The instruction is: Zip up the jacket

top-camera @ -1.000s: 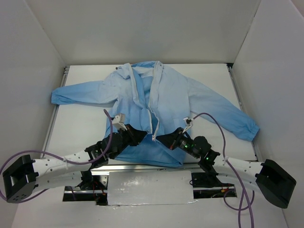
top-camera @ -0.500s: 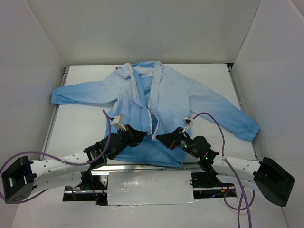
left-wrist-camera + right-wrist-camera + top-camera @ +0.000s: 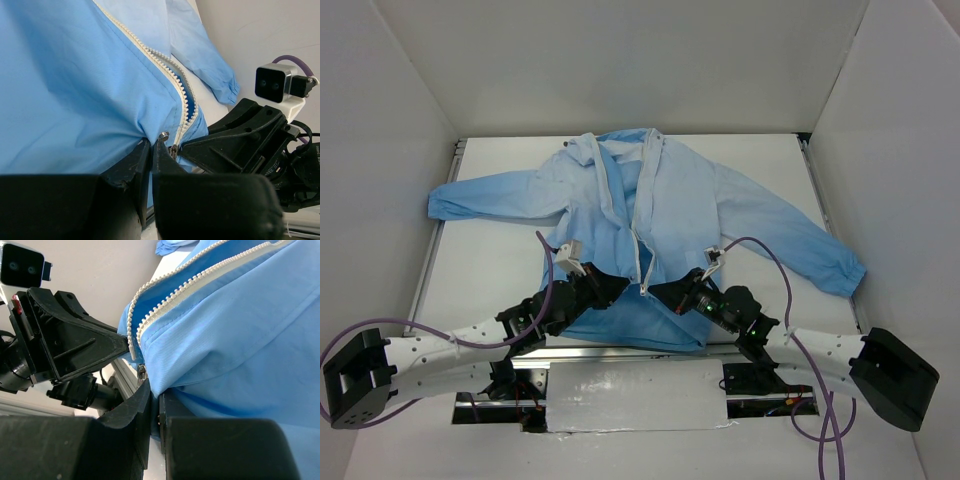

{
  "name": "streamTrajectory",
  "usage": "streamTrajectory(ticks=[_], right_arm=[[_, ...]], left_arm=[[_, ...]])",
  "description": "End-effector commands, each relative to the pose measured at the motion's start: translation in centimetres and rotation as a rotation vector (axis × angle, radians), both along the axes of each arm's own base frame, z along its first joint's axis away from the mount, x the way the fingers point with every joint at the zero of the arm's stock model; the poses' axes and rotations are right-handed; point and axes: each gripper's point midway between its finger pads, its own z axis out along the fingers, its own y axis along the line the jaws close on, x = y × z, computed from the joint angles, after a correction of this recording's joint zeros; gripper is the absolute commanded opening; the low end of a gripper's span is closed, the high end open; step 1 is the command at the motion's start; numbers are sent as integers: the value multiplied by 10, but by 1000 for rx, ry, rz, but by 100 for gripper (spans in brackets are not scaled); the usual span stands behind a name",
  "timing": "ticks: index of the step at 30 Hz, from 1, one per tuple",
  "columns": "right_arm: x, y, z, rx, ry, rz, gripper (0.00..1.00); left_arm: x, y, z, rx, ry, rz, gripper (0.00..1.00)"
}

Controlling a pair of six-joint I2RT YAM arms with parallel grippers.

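We have the jacket (image 3: 610, 215) spread front-up on the table (image 3: 760, 160). Its zipper slider (image 3: 173, 150) sits at the bottom of the front opening, and the collar lies well beyond the slider, on the far side from the arms. The left gripper (image 3: 620, 288) is nipped almost closed on a fold of blue fabric just left of the slider. The right gripper (image 3: 662, 293) is nipped the same way on the fabric edge just right of it, so the two nearly touch across the slider.

Above the slider the two rows of zipper teeth (image 3: 175, 287) run side by side with blue showing between them. We judge them not yet meshed, and one row seems to end loose beside the slider. By our reading the step in hand is aligning the two bottom ends. Next, the free end must be seated in the slider. Then one gripper must hold the hem taut while the other takes the pull tab and draws it toward the collar.
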Motion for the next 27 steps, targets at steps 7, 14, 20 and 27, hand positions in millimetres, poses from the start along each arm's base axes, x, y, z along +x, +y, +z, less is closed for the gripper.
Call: streamTrajectory(ticks=[7,14,20,27], right_arm=[[4,3,40,81,-109,-12,0],[5,3,41,81,-111,-13,0],[9,3,32,60,-88,-34,0],[6,3,30,62,-100,-19,0]], left_arm=[[2,-5,10,-35,10,16,0],[2,-10,12,-36,11,2,0],[1,-9,15,-49,14,2,0],[3,-4,30,-93,9,36,0]])
